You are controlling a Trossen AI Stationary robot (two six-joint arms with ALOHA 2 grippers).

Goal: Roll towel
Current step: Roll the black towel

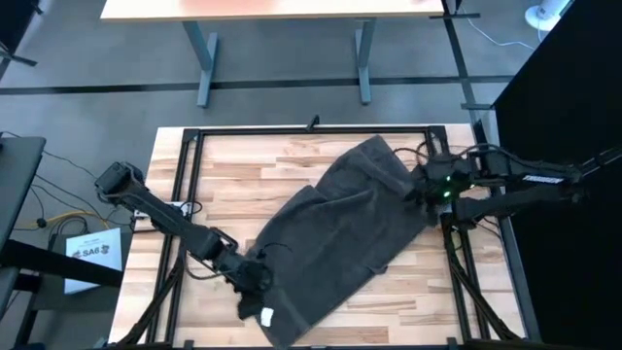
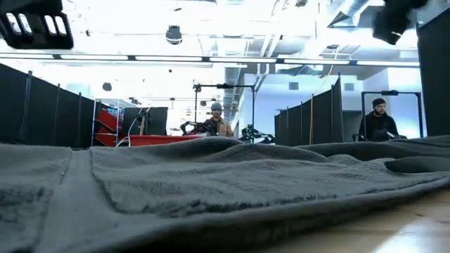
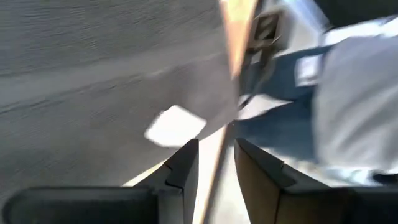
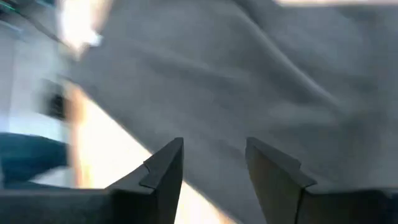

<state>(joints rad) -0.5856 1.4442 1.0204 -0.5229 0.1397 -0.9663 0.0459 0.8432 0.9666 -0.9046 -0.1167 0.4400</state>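
The left gripper (image 1: 255, 279) sits at the near-left corner of the towel (image 1: 335, 238), its 2 fingers (image 3: 184, 171) parted with nothing between them, the white tag (image 3: 176, 125) just ahead of the tips. The right gripper (image 1: 420, 191) is over the towel's far-right end, its fingers (image 4: 163, 167) also apart and empty, above the cloth. The towel lies spread diagonally across the wooden table (image 1: 243, 165), rumpled at the far end. Beyond the table, 2 people (image 2: 216, 121) show in the room.
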